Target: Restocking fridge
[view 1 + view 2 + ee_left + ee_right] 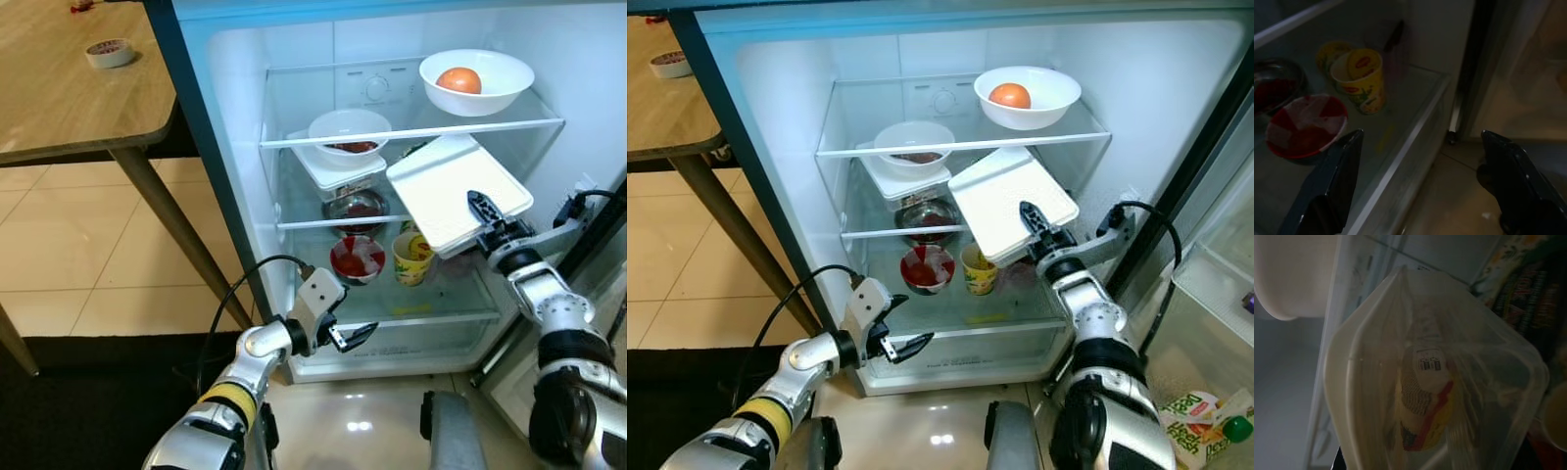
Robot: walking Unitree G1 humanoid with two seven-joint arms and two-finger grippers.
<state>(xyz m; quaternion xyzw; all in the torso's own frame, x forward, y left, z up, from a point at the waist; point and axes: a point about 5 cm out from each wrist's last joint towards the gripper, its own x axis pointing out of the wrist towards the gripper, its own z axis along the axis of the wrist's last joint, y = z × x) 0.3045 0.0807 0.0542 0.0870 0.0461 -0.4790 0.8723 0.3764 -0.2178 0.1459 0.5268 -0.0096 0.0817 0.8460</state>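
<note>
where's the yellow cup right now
The yellow cup stands on the fridge's bottom shelf, right of the red bowl, below the white container.

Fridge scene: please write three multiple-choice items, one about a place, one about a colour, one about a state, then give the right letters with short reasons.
1. Where is the white bowl with the orange fruit?
A. top shelf
B. bottom shelf
C. wooden table

2. What colour is the noodle cup?
A. blue
B. yellow
C. black

3. What is the right hand doing?
A. hanging idle
B. holding the white container
C. holding a bottle

Answers: 1 A, the bowl stands on the top glass shelf. 2 B, its wall is yellow. 3 B, its fingers clamp the tilted container's edge.
</note>
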